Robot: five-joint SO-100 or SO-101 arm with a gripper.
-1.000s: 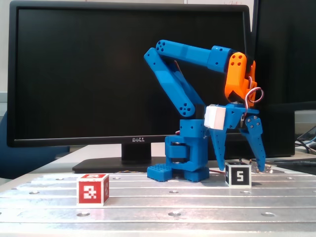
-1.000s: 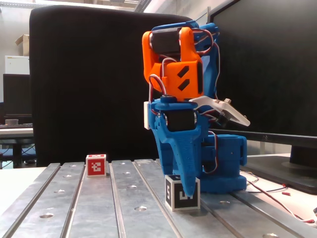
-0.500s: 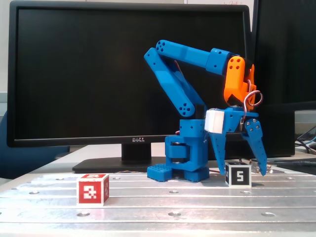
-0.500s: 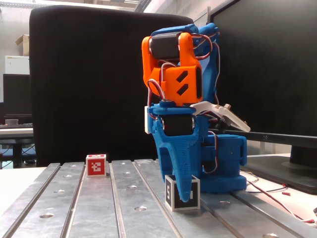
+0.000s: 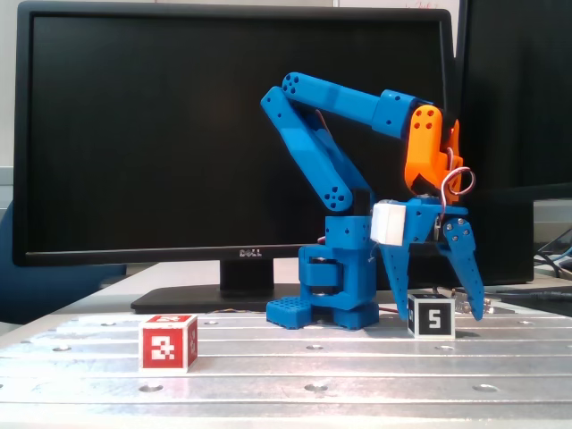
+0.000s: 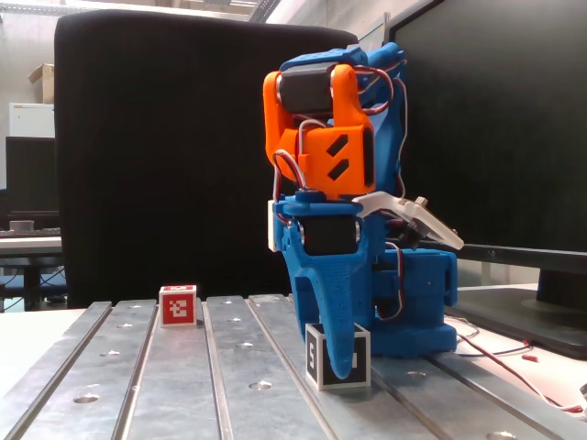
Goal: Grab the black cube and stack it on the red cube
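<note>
On the slotted metal table (image 5: 295, 362), the gripper (image 5: 438, 308) had sunk lower, fingers spread around the black cube (image 5: 432, 317) (holding nothing yet); the grasp looked imminent.

— Where is the black cube (image 5: 432, 319)?
— On the table (image 5: 286, 375), between the gripper (image 5: 439, 310) fingers, right of the arm base (image 5: 335, 286).
— And the red cube (image 5: 168, 342)?
— Far left, nearer us. The monitor (image 5: 232, 134) stands behind.
</note>
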